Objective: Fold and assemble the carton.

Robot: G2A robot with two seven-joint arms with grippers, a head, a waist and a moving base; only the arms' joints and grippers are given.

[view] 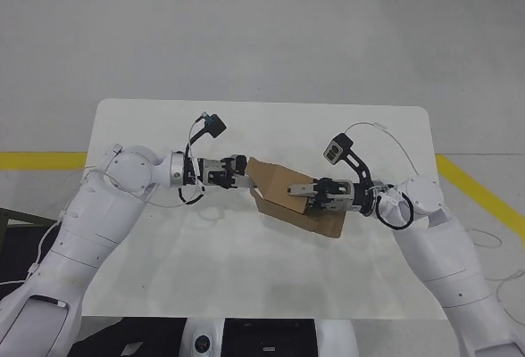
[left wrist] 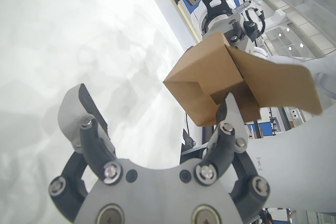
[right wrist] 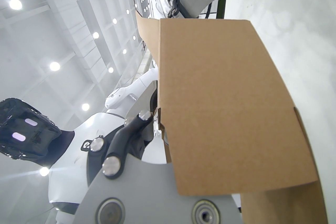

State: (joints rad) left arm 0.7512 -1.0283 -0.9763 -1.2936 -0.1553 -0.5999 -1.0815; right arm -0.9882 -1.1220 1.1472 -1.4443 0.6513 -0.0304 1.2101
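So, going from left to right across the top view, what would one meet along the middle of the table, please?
left gripper → carton → right gripper, lying over the carton's right part.

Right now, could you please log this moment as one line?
carton: partly folded, one flap open | right gripper: shut on carton | left gripper: open, one finger touching carton end

The carton (view: 291, 198) sits at mid-table (view: 200, 268), between the left gripper (view: 242, 173) and the right gripper (view: 300, 190), which clamps its wall. We find the direct line between the arms blocked here. We mark passage over the table's near and far strips. One left finger (left wrist: 232, 109) touches the flap; the other stands apart, with room between.
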